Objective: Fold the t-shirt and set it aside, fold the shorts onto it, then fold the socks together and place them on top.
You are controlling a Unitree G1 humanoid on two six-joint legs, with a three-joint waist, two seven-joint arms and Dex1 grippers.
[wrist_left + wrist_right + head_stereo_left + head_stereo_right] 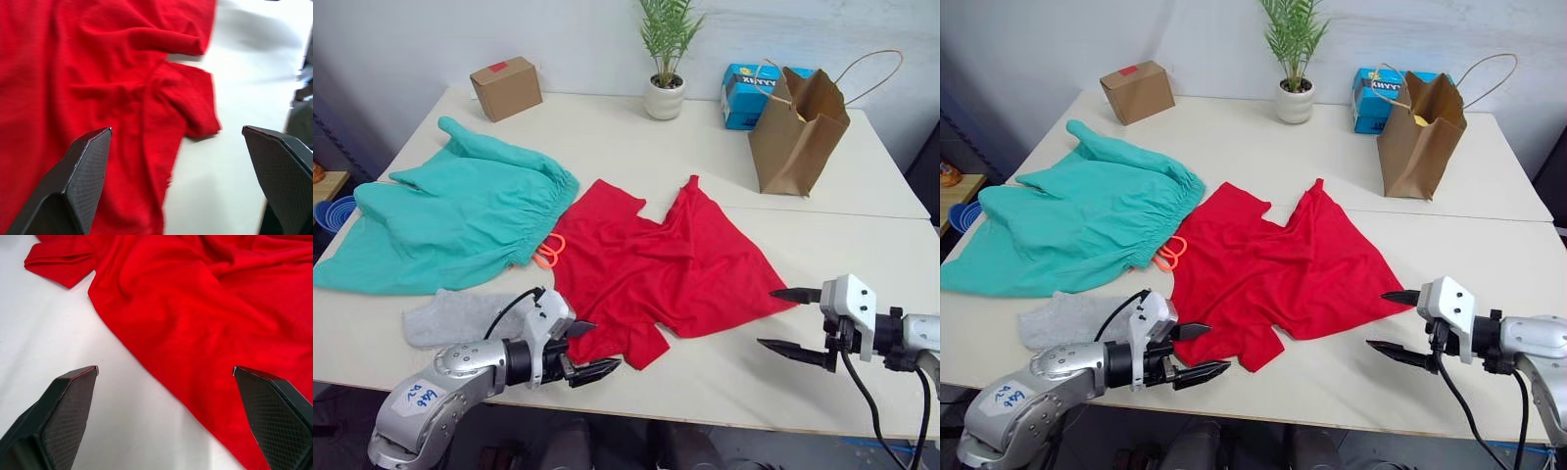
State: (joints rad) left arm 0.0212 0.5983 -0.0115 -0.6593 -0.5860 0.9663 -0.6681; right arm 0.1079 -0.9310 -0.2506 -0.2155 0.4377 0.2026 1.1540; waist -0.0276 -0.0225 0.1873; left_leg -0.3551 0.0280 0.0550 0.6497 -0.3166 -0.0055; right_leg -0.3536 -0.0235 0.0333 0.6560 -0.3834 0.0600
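At far left, a blue bowl (335,212) sits off the edge of the pale, smooth-topped table (862,186), its contents too small to tell. On the table's left side spread the large teal-green fabric shorts (450,217), rumpled, their gathered elastic waistband facing the centre and a loop of orange drawstring (548,252) lying against the neighbouring garment. Just in front of them, near the front edge, lies a small light heather-grey knit sock (450,315), flat and soft. The left gripper (590,350) hovers at the front edge beside the sock, its two black fingers (78,181) spread wide around nothing, pointing at the near hem of the plain bright red cotton t-shirt (666,264). That shirt lies crumpled and unfolded in the middle of the table, one short sleeve turned up at the near corner, its left edge touching the shorts. At the back left stands a closed brown cardboard box (506,87) with a red label; at back centre a small green palm in a white ceramic pot (665,96). Right of it, an open brown paper bag (798,127) with twine handles stands upright, something yellow just showing inside, partly hiding a blue carton (744,95) behind it. The right gripper (790,320) hangs at the shirt's right edge, fingers (63,416) wide apart and empty.
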